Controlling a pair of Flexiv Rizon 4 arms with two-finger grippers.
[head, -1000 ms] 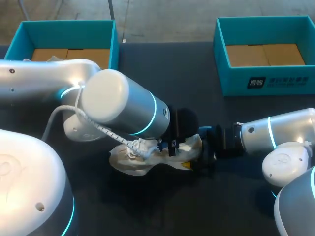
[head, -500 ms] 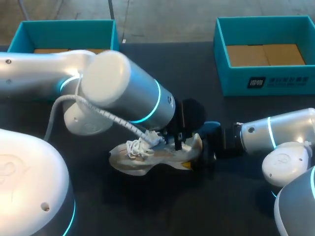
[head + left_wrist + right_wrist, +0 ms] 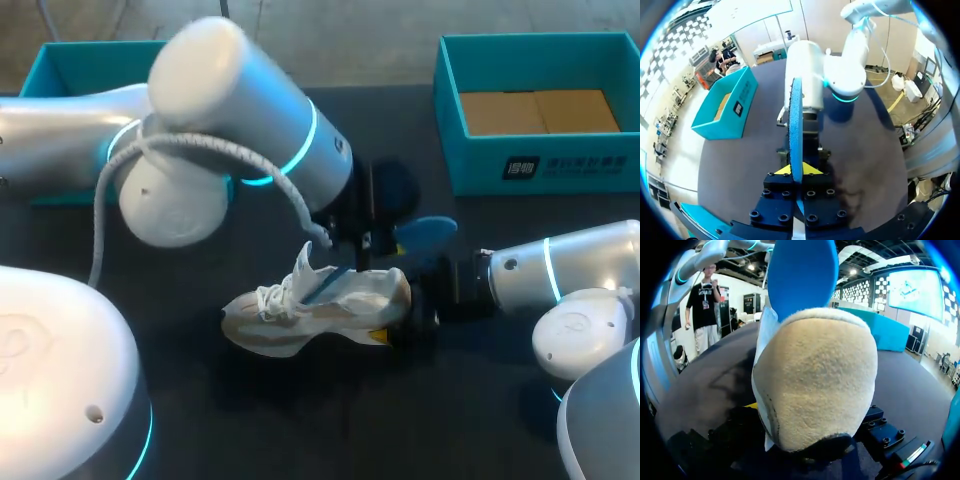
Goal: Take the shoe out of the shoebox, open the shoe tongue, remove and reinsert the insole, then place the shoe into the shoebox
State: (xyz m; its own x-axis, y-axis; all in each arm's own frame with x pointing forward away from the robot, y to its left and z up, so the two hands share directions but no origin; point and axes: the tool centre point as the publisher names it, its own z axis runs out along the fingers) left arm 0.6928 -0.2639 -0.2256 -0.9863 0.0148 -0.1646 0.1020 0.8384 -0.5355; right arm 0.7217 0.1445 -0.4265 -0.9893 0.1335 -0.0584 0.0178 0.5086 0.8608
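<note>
A cream sneaker [image 3: 300, 315] lies upright on the dark table [image 3: 300, 420], toe to the left, laces loose and tongue raised. My left gripper [image 3: 362, 248] hovers just above its collar, shut on a blue insole [image 3: 425, 230]. One end of the insole slants down into the shoe's opening. In the left wrist view the insole [image 3: 795, 125] stands edge-on between the yellow tips of the left gripper [image 3: 797, 170]. My right gripper [image 3: 418, 300] clasps the heel from the right. In the right wrist view the heel [image 3: 815, 370] fills the space between the fingers, with the insole [image 3: 800, 275] above it.
A teal shoebox [image 3: 540, 165] with a cardboard floor stands at the back right. A second teal box [image 3: 60, 65] sits at the back left, partly behind my left arm. Open table lies in front of the shoe.
My left gripper has risen and drawn the blue insole up and out of the shoe. The tongue now stands up. The right arm and the shoe have stayed in place.
</note>
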